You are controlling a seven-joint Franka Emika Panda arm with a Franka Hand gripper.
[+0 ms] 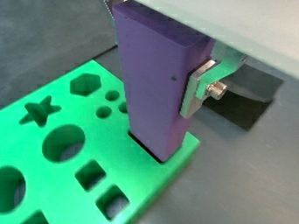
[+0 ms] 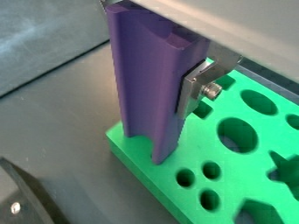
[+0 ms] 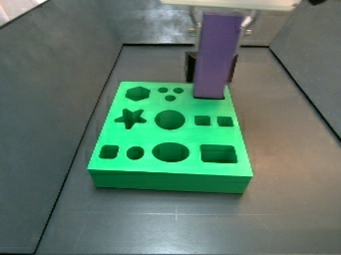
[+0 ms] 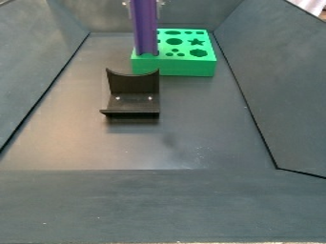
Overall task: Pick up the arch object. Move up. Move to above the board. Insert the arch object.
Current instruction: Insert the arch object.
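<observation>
The arch object (image 1: 152, 79) is a tall purple column, held upright in my gripper (image 1: 158, 87), which is shut on its upper part. One silver finger (image 1: 201, 87) presses its side; the opposite finger is hidden behind it. A groove runs down one face of the column (image 2: 140, 79). Its lower end meets the green board (image 1: 163, 179) at a corner, where a dark slot edge shows beside it. How deep it sits I cannot tell. In both side views the column (image 3: 218, 55) (image 4: 145, 29) stands at one corner of the board (image 3: 173, 177) (image 4: 192, 65), hiding the cut-out under it.
The dark fixture (image 4: 132, 93) stands on the floor right beside the board, also in the wrist views (image 1: 251, 101) (image 2: 24, 201). Star, hexagon, round and square holes cover the board's top. Sloping dark walls (image 3: 60, 110) enclose the floor.
</observation>
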